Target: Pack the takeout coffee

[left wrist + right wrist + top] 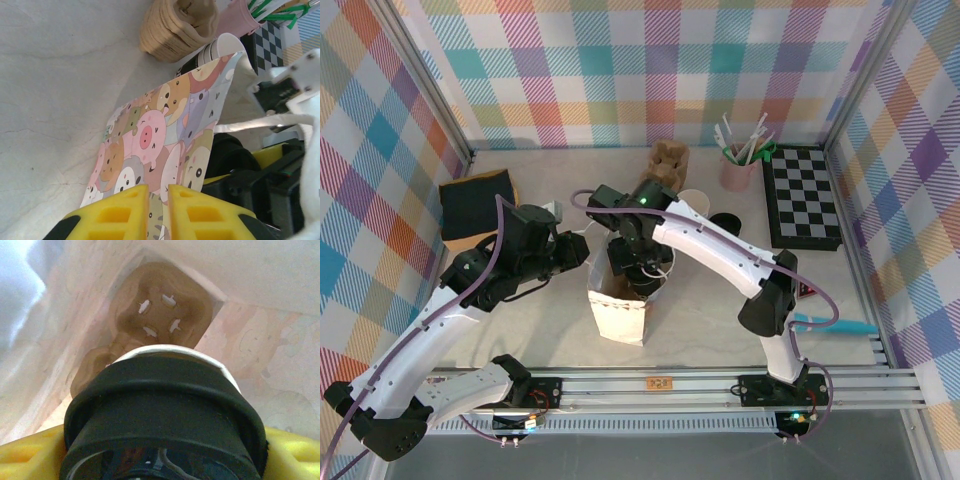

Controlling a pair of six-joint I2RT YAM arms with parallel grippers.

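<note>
Yellow fingers [295, 452] of the right gripper [162, 460] spread wide and pressed against both sides of the coffee cup [165, 410], holding it firmly at its lidded top. Black lid nearest the wrist camera, a white band of cup just beyond it. Cup upright and down inside the paper bag [270, 300], over the brown cup carrier [160, 315] lying on the bag's bottom. Hard to tell whether touching the carrier or hanging just above it. Pale bag walls close on every side.

Fingers [120, 217] of the left gripper [158, 210] drawn almost together, only a narrow slit between them, pinched on the top edge of the bag's side panel. Cartoon animals printed across that panel: pigs, bears, round faces in pink, tan and grey.

From above, bag standing near the middle of the table [520, 320], mouth open upward, right arm reaching down into it from behind, left arm at its left rim.

Behind the bag, a stack of brown carriers [668, 160]. Just right of that, a stack of white cups [692, 200], then a loose black lid [725, 222] flat on the table. Farther back and right, a pink cup [738, 170] full of white and green sticks, beside a checkerboard [803, 197] along the right wall. Far left, a dark cloth [475, 207] on a tan sheet. Near the right arm's base, a light blue object [835, 323], too small to identify.
</note>
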